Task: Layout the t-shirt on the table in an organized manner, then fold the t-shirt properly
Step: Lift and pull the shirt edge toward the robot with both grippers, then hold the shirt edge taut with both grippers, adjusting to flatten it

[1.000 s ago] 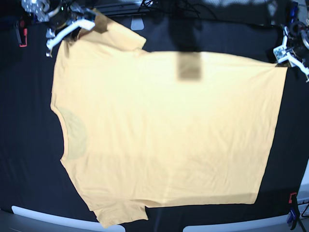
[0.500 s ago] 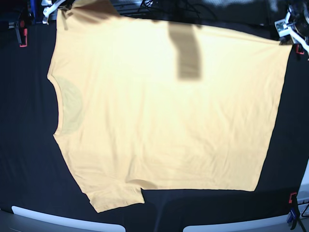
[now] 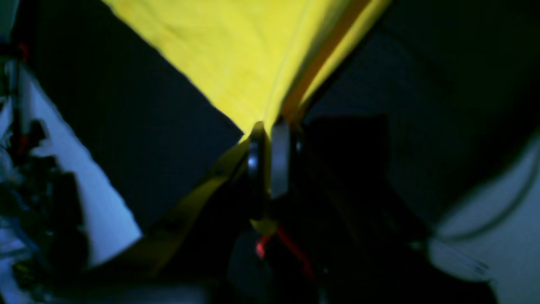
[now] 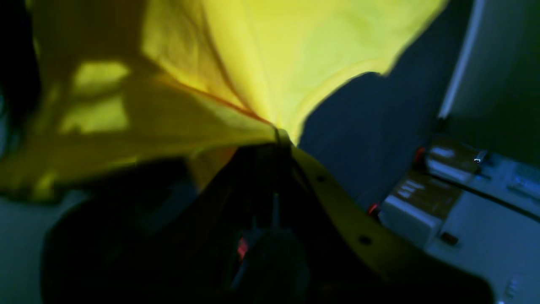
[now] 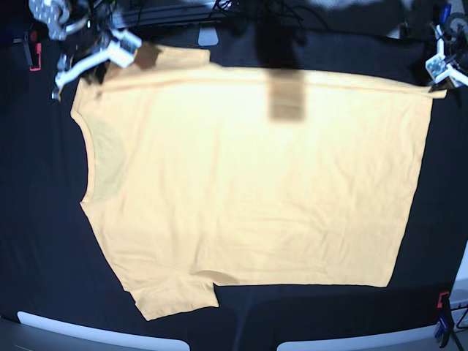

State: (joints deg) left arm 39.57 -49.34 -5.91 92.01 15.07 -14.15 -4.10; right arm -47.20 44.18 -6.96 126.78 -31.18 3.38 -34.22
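Black table (image 5: 36, 241), red clamps (image 5: 34, 57) alongside.

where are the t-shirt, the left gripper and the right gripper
t-shirt (image 5: 263, 190): base view, on the middle of its body
left gripper (image 3: 269, 158): left wrist view, between its fingertips
right gripper (image 4: 282, 141): right wrist view, between its fingertips

Dark Table Ringed by Clamps and Cables

Black cloth covers the table (image 5: 36, 219), whose near edge in the base view has a white rim (image 5: 102, 340). Red clamps (image 5: 34, 57) sit at the table's sides. Dark cables (image 5: 292, 13) tangle beyond its far edge. Blurred boxy equipment (image 4: 422, 190) stands beside the table. Light looks bright from overhead, dim and bluish in the right wrist view.
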